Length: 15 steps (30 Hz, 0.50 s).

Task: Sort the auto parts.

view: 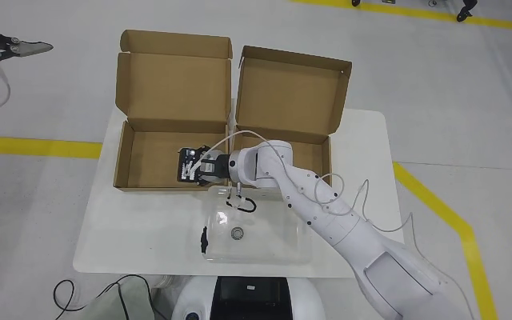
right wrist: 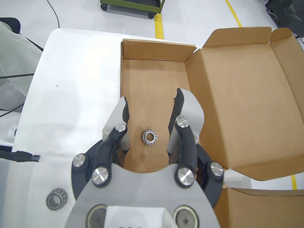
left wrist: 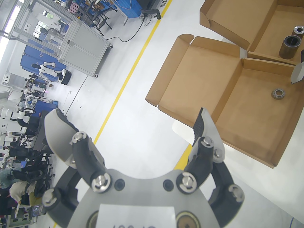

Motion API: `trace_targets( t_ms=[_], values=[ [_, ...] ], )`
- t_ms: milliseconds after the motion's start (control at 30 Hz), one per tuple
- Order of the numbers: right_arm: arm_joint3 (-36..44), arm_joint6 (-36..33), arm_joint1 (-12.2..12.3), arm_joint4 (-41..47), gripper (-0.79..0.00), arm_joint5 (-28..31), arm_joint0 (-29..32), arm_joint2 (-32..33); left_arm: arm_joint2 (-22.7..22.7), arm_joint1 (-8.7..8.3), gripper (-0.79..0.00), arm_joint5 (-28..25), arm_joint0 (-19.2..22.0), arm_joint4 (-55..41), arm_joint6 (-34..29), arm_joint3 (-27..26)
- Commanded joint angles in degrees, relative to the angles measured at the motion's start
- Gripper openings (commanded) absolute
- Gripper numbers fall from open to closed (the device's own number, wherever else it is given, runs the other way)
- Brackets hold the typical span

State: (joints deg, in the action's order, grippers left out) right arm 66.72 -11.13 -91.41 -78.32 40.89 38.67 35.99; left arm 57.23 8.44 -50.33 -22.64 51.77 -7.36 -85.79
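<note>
A small metal bearing (right wrist: 149,137) lies on the floor of the left cardboard box (view: 152,160), also seen from the left wrist as the bearing (left wrist: 278,94). My right gripper (right wrist: 152,100) hangs open well above it, one finger on each side, not touching; from above, the right gripper (view: 192,164) sits over that box's right half. My left gripper (left wrist: 129,112) is open and holds nothing, out over the floor beyond the table's far left corner (view: 24,46). Two dark metal sleeves (left wrist: 288,46) stand in the right box (view: 284,104).
A clear tray (view: 276,248) at the table's front holds another bearing (view: 238,233) and black hook-shaped parts (view: 240,202). Both boxes' lids stand open toward the back. The right arm (view: 320,204) crosses over the right box and the tray.
</note>
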Motion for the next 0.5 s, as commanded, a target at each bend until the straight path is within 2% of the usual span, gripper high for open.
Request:
trace_targets(
  t_ms=[0, 267, 300, 467],
  values=[
    [0.1, 0.0, 0.0, 0.0, -0.449, 0.0, 0.0, 0.0, 0.0, 0.0, 0.0, 0.0, 0.0, 0.0, 0.0, 0.0],
    [0.1, 0.0, 0.0, 0.0, -0.449, 0.0, 0.0, 0.0, 0.0, 0.0, 0.0, 0.0, 0.0, 0.0, 0.0, 0.0],
    [0.1, 0.0, 0.0, 0.0, 0.0, 0.0, 0.0, 0.0, 0.0, 0.0, 0.0, 0.0, 0.0, 0.0, 0.0, 0.0],
    [2.2, 0.2, 0.6, -0.9, 0.0, -1.2, 1.9, 1.3, -0.1, 0.05, 0.0, 1.2, -1.1, 0.0, 0.1, -0.4]
  ],
)
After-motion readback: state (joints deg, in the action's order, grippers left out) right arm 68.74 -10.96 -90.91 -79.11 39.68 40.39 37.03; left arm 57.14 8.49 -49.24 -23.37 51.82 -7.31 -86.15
